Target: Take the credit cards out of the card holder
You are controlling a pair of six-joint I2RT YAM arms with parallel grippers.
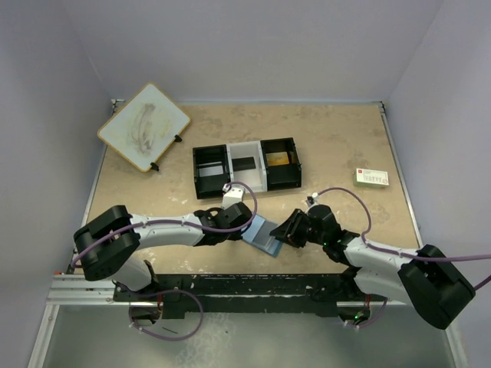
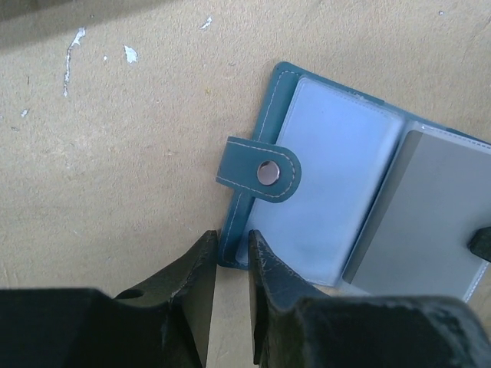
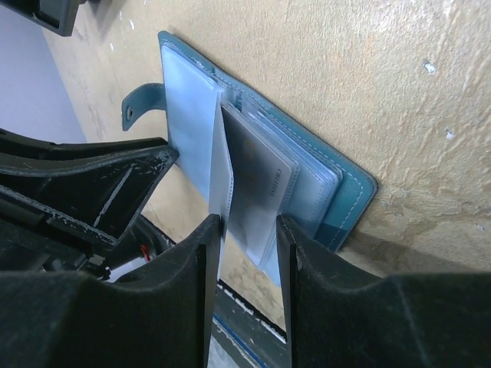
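Card holder [image 1: 263,234] | left gripper [image 2: 230,249] narrow astride edge, grip unclear | right gripper [image 3: 249,226] ajar around sleeves [image 3: 221,180]

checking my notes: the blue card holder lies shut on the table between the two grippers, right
No, it lies open, not shut: the left wrist view shows the card holder with snap tab undone and clear sleeves exposed. Rest holds.

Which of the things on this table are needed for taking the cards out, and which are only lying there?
Needed: card holder, grey card in its sleeve, left gripper, right gripper.
Lying about: three-compartment tray, white board, small white card with green and red print.
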